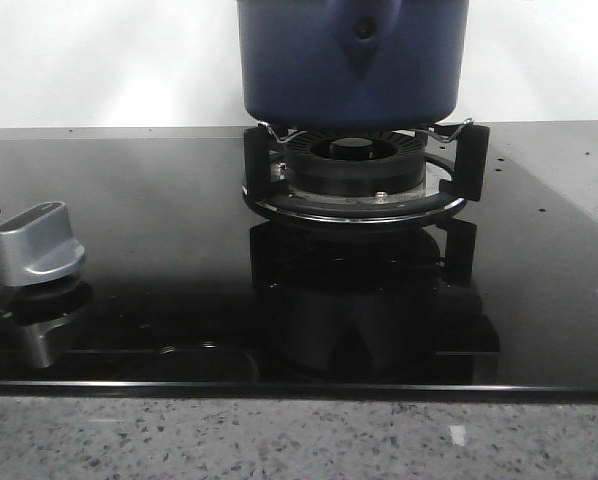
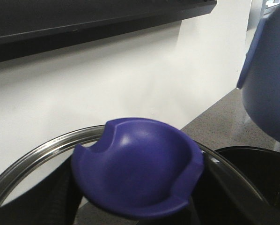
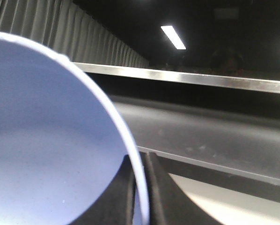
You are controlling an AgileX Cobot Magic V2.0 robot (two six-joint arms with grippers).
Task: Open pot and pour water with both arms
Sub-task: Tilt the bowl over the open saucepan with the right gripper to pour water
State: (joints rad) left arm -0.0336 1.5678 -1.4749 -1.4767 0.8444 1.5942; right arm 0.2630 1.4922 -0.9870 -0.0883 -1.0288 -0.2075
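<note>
The dark blue pot (image 1: 354, 60) stands on the burner grate at the back centre of the front view, with its pointed handle bracket facing me; its top is cut off by the frame. No gripper shows in the front view. My left gripper (image 2: 137, 190) is shut on the blue knob (image 2: 140, 161) of the steel-rimmed glass lid (image 2: 32, 159), held in the air before a white wall. My right gripper (image 3: 141, 164) is shut on the thin rim of a light blue bowl (image 3: 46, 140). The bowl also shows in the left wrist view (image 2: 271, 79).
The burner (image 1: 354, 175) sits on a glossy black glass cooktop (image 1: 149, 250). A silver stove knob (image 1: 39, 245) stands at the left. A speckled grey counter edge (image 1: 279, 440) runs along the front. A dark round opening (image 2: 252, 161) lies below the bowl in the left wrist view.
</note>
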